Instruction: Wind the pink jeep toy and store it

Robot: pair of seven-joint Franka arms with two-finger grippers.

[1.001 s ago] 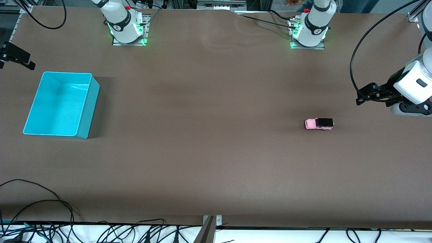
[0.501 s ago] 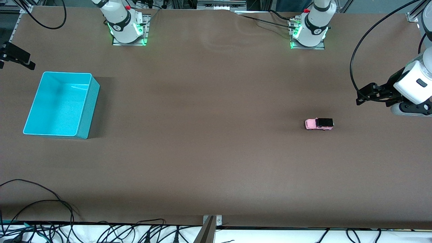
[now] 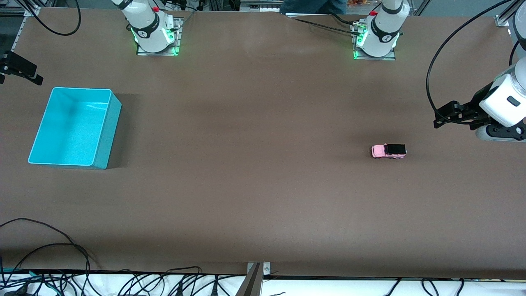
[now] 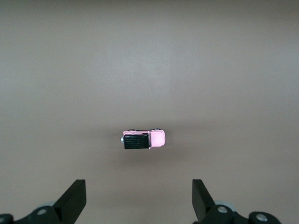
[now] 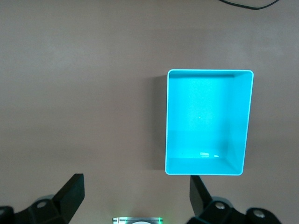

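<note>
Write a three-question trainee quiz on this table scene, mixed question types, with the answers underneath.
1. True or false: the small pink toy jeep with the black roof is already inside the rectangular turquoise plastic bin.
2. Which end of the brown table does the jeep sit toward? A) the left arm's B) the right arm's
3. Fill in: both the left gripper and the right gripper have their fingers ____.

Key
1. False: it stands on the table, and the bin is empty.
2. A
3. open, holding nothing
</note>
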